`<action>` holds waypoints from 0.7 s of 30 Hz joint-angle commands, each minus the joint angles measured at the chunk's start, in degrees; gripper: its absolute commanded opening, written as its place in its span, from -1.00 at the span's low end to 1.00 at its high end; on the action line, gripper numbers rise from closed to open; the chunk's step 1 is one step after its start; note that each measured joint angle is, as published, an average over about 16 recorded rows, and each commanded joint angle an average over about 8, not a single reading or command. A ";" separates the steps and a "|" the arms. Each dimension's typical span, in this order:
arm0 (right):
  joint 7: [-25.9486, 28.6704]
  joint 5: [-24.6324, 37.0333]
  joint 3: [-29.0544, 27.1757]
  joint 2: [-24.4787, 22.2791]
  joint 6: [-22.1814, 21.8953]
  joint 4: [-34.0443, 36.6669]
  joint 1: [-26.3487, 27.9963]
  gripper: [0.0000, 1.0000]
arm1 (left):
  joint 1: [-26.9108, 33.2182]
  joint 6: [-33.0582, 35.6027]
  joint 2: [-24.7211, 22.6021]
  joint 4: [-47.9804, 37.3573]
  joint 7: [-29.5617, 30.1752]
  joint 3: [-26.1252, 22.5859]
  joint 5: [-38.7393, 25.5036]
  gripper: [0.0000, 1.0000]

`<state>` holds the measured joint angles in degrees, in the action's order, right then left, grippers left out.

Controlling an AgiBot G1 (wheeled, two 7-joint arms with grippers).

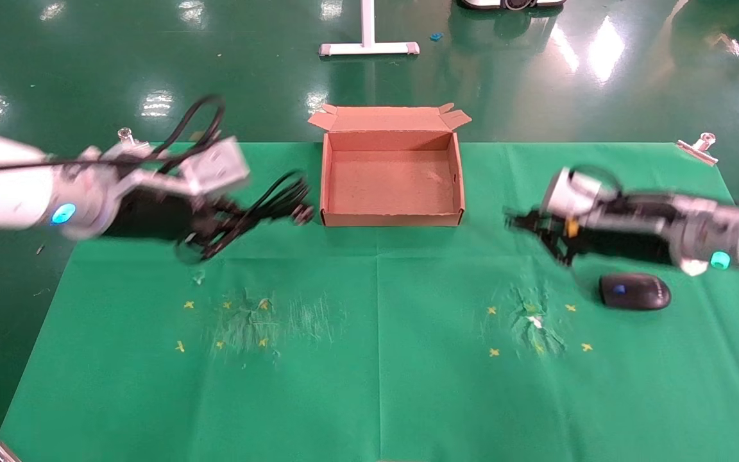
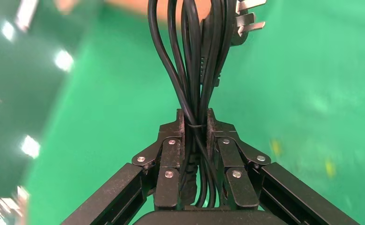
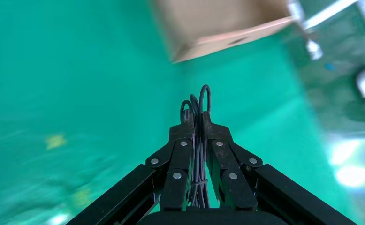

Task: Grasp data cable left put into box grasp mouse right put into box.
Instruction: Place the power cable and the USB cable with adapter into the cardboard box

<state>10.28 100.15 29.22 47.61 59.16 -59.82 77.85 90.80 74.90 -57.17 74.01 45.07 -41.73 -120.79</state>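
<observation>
The green cloth point(image 1: 376, 359) covers the table, and the box point(image 1: 392, 221) sits open at its far middle. Left of the box, the left gripper point(image 2: 195, 123) is raised, its fingers point(image 2: 171, 154) pinched tight round the bundled power cable point(image 2: 197, 56), whose plug points toward the box. Right of the box, the right gripper point(image 3: 195, 123) clamps a thin black cord point(image 3: 200, 101). The mouse point(image 1: 634, 290) lies on the cloth, right of the box and nearer the robot.
</observation>
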 commanded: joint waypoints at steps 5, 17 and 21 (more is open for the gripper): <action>0.44 -0.40 -1.79 0.04 -1.05 2.26 5.14 -1.00 | 2.54 -8.03 -9.70 -7.46 -4.29 -1.97 -4.46 -1.00; -1.39 -2.40 -4.88 -3.83 -0.32 4.89 11.31 -1.00 | 4.65 -28.82 -21.51 -26.95 -18.45 -14.11 0.88 -0.37; -2.20 -2.83 -5.30 -3.87 -0.27 6.58 12.60 -1.00 | 6.05 -31.42 -21.51 -28.71 -18.75 -19.04 4.67 0.63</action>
<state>8.17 97.48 23.98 44.08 58.47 -53.38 90.35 96.79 43.88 -78.67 45.60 26.61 -60.26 -116.37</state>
